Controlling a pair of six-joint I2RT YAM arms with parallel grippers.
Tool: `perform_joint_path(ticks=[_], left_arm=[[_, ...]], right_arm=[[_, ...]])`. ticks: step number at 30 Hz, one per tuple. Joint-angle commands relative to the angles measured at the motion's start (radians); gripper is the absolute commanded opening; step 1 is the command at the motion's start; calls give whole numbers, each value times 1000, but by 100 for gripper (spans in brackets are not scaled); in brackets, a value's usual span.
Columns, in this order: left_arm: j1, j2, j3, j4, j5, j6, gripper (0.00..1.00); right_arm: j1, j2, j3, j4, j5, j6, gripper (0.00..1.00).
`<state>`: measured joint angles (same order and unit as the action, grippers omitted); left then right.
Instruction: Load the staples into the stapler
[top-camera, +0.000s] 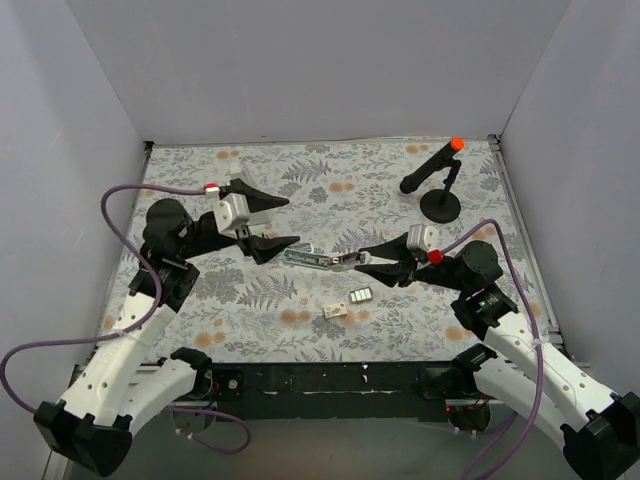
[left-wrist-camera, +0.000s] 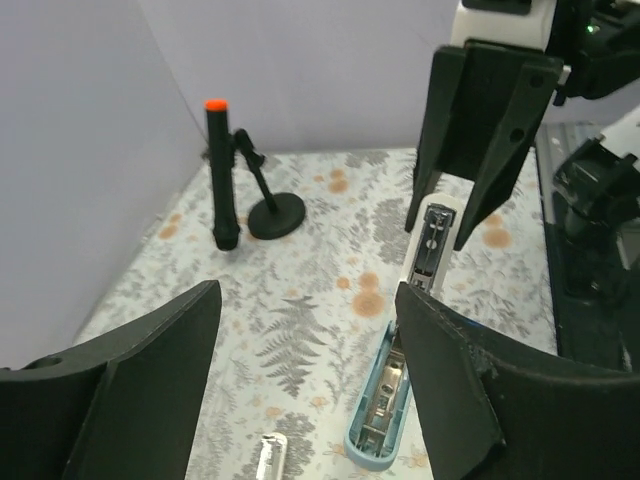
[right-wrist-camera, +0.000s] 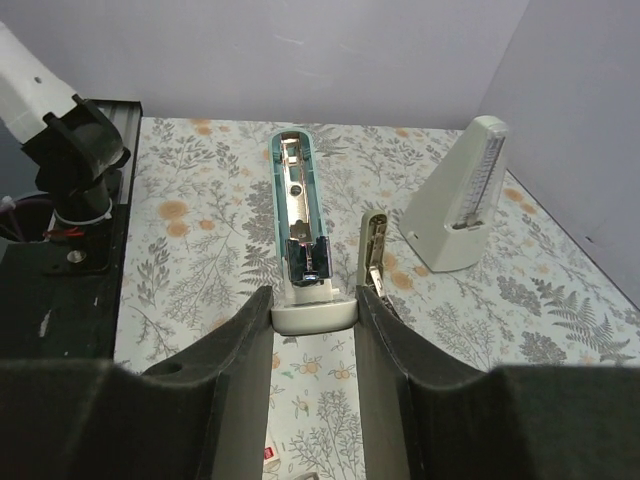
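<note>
The stapler is seen held opened in the air above the middle of the table in the top view. Its long axis is laid left to right across the frame. In the right wrist view the same axis is directed straight away from the camera, the teal-edged half with its metal channel turned upward. Whether anything is seated in that channel cannot be told. A second, narrower metal arm is seen just right of it.

The stapler's white end is clamped between the fingers of the right gripper. The left gripper is held with its fingers wide apart over the stapler's left end, nothing being gripped.

The staples are found below and right of centre in the top view, well apart from the stapler: a whitish packet and, just beside it to the upper right, a tray-like piece in which silvery strips are held.

A black stand with an orange tip is placed at the upper right. A grey-white wedge is seen standing upright at the right of the right wrist view.
</note>
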<state>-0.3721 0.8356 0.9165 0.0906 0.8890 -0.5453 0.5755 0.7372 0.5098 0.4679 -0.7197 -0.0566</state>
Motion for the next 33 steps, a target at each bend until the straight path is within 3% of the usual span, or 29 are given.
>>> perform_joint_path(ticks=[1,4,9,26,33], left_arm=[[-112,80,59,-236,27,252,72],[-230,134,110,-334,-34,320,73],[-298,200,133,-387,-68,349,72],[-407,316,173,-448,-177,400,46],[-413,307,171,-462,-183,407,29]], right_arm=[[-3,14,52,89,-73,1,1],[0,30,52,110,-98,14,1],[0,36,41,127,-96,15,1],[0,37,15,164,-116,46,1],[0,30,7,161,-110,49,1]])
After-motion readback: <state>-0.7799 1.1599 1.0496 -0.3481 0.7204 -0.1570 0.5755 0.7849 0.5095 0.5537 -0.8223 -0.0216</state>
